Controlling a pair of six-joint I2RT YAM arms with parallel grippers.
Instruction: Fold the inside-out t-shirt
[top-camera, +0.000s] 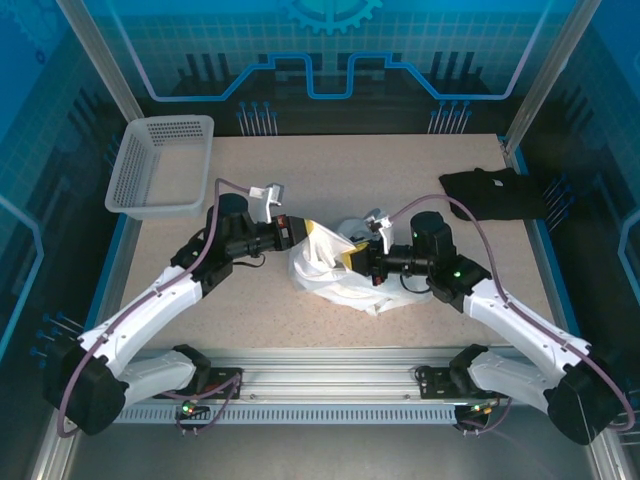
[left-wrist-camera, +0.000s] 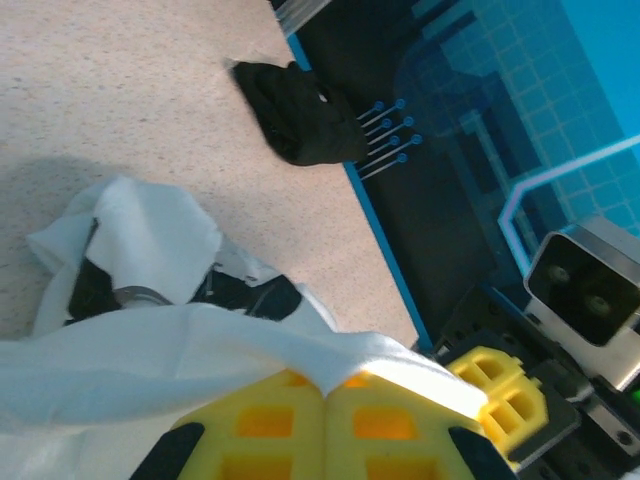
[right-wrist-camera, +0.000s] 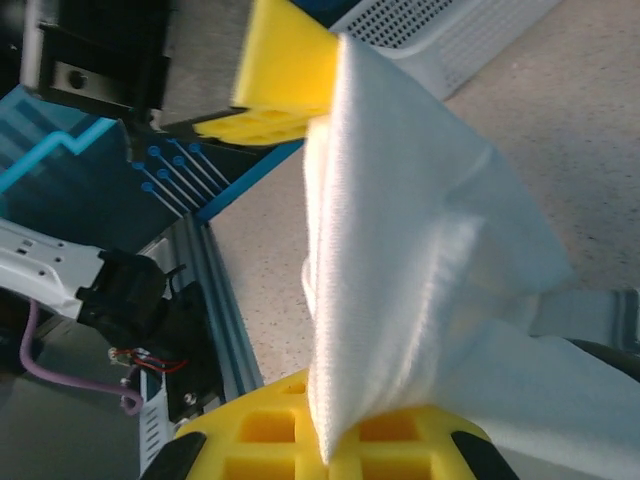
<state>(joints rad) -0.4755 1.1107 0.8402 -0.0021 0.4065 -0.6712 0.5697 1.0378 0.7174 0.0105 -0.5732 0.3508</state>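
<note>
Here the table (top-camera: 400, 190) spreads pale and speckled beneath both grippers. The left arm (top-camera: 150, 300) and the right arm (top-camera: 510, 310) reach in from the near edge and angle toward each other, so their ends nearly meet over the middle of the surface.

The inside-out t-shirt (top-camera: 325, 275) is bunched between and under the two grippers. Most of its white, wrinkled cloth is heaped on the table just below them, and one fold is lifted up between the two sets of fingers. From the left wrist the t-shirt (left-wrist-camera: 150, 350) drapes across the fingertips and sags toward the table ahead of them. From the right wrist it (right-wrist-camera: 420, 280) rises as a taut sheet from the near fingers up to the opposite gripper.

The white mesh basket (top-camera: 150, 205) sits well apart from the left gripper, beyond it and to its left. The black folded garment (top-camera: 495, 192) lies well apart from the right gripper, beyond it and to its right.

The left gripper (top-camera: 305, 235) has its yellow fingers (left-wrist-camera: 260, 420) pressed together, with the shirt's edge caught at their tips. The right gripper (top-camera: 352, 258) is likewise clamped, its yellow fingers (right-wrist-camera: 400, 430) pinching the cloth that emerges between them. The two grippers sit just beside each other, joined by the fold.
</note>
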